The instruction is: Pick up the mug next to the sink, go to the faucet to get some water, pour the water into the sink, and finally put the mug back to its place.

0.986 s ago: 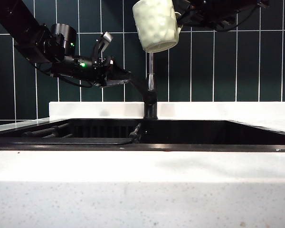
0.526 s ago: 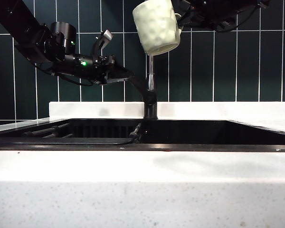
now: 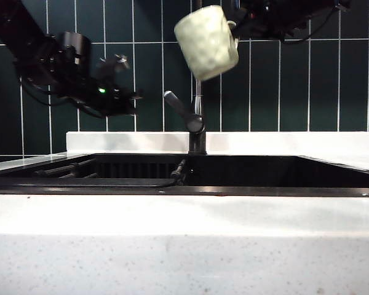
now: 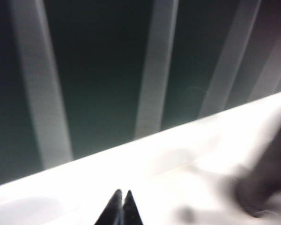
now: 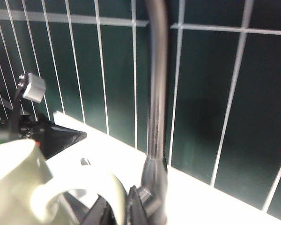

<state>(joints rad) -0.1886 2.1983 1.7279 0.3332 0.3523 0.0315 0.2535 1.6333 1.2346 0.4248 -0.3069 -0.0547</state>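
Note:
The cream dimpled mug (image 3: 207,43) hangs tilted in front of the top of the faucet (image 3: 198,98), above the black sink (image 3: 184,190). My right gripper (image 3: 237,27) is shut on its handle; in the right wrist view the fingers clamp the mug's (image 5: 14,183) handle at my right gripper (image 5: 115,193), beside the faucet pipe (image 5: 157,93). My left gripper (image 3: 134,97) is off to the left of the grey lever (image 3: 175,103), apart from it. In the blurred left wrist view my left gripper (image 4: 122,194) is shut on nothing over the white ledge (image 4: 131,159).
Dark green tiles (image 3: 307,86) back the white ledge (image 3: 295,142). A hose (image 3: 177,172) and dark rails (image 3: 61,169) lie in the basin. The white speckled countertop (image 3: 184,246) runs along the front. The left arm's dark tip (image 5: 56,136) shows behind the mug.
My left gripper has come off the faucet lever, swung away to the left and shut. The mug has tipped further over in my right gripper.

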